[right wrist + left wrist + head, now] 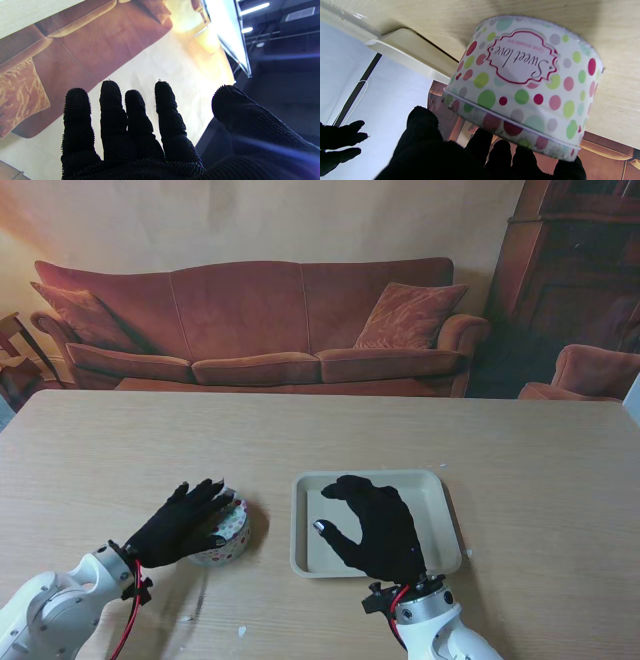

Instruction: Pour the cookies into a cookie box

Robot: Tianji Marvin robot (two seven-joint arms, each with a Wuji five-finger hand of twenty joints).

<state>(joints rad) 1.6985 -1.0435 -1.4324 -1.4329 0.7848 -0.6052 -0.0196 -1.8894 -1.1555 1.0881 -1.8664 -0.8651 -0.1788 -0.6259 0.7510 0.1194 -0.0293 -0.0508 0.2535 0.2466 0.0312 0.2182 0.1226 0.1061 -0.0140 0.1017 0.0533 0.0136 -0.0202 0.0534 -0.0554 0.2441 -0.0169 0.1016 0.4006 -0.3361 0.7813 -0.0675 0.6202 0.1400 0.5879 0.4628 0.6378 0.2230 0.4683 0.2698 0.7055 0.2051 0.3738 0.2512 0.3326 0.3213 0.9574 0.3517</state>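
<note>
My left hand point(180, 525) cups the dotted cookie box point(226, 532), whether gripping I cannot tell; my right hand point(372, 528) hovers spread and empty over the tray point(445, 515), holding still.

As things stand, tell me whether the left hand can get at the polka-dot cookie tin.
Probably yes. The left hand already sits at the cookie tin, its fingers by the lidded end, and nothing lies between them. Whether they grip it is unclear.

Cookie tin point(525, 82): white, patterned with green, pink and red polka dots, with a red-outlined "Sweet love" label. Tray point(441, 520): plain cream; table point(540, 460): light wood grain. Left hand point(178, 523) and right hand point(375, 525): black gloves.
</note>
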